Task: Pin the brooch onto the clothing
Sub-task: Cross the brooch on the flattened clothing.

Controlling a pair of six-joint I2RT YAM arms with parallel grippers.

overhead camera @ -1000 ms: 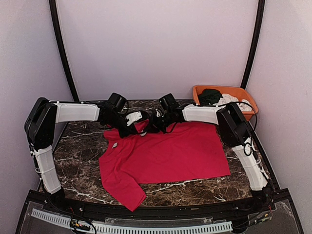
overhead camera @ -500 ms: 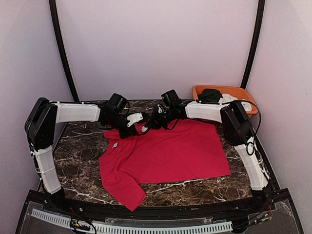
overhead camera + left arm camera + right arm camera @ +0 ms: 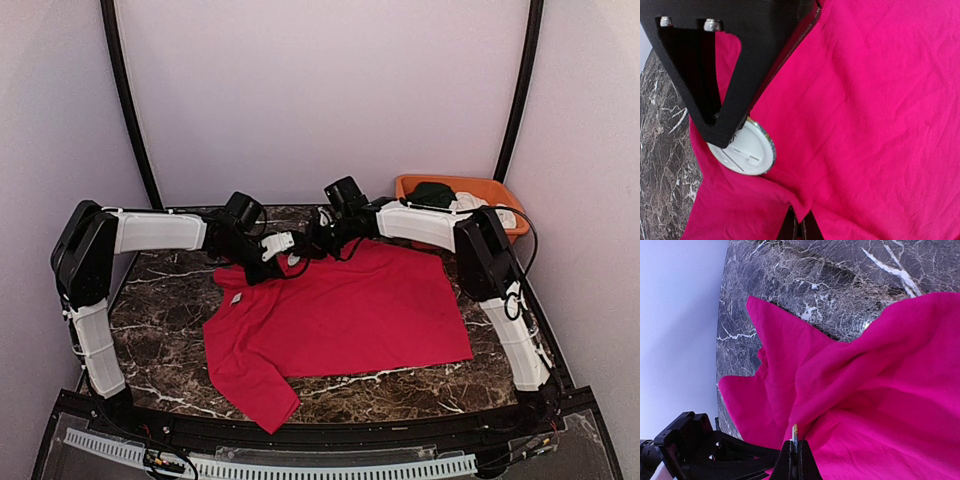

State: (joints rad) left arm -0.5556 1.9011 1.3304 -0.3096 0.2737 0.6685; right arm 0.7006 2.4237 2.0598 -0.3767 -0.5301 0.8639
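L hand [image 3: 800, 226] pinches shirt [image 3: 865, 125] fold; R hand [image 3: 796, 460] pinches brooch [image 3: 745, 150], back up, just ahead of L hand, on shirt. I want cloth taut, pin angle shallow, push slow.

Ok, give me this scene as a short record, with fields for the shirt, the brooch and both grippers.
clothing: bright red short-sleeved T-shirt, spread on the dark marble table
brooch: round white-backed brooch, against the T-shirt near its far edge
left gripper: shut, pinching a T-shirt fold
right gripper: shut on the brooch's rim
elsewhere: orange plastic bin, back right
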